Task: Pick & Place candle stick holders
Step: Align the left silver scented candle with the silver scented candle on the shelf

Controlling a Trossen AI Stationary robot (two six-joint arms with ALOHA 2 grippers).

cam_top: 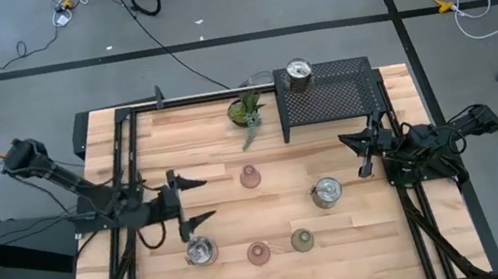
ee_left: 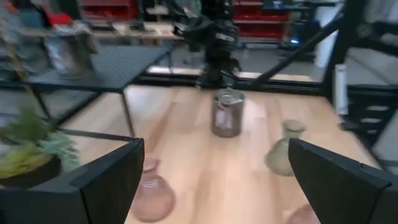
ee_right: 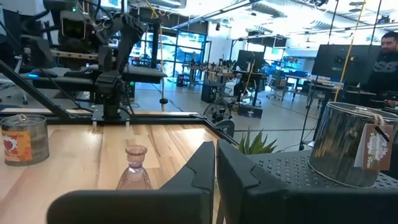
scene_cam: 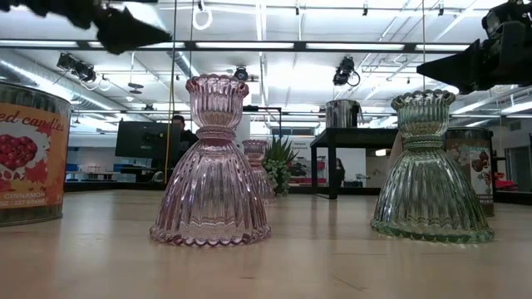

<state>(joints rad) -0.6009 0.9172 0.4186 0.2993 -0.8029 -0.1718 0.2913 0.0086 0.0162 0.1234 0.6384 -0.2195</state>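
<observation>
Over the desk [cam_top: 231, 153] the left hand [cam_top: 190, 199] hovers spread wide and empty, just above the silver holder [cam_top: 201, 252] near the front edge, probably lining up a grasp. Right hand [cam_top: 365, 152] waits clenched beside the rack [cam_top: 328, 94], where one silver holder [cam_top: 299, 74] already sits; another silver [cam_top: 327, 192], two pink [cam_top: 249, 177] and the green one [cam_top: 302, 240] stand loose mid-desk.

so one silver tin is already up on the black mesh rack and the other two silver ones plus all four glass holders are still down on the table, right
Nearly: there are three glass holders, not four. The high view shows two pink and one olive-green. One silver tin sits on the black mesh rack; two remain on the table.
</observation>
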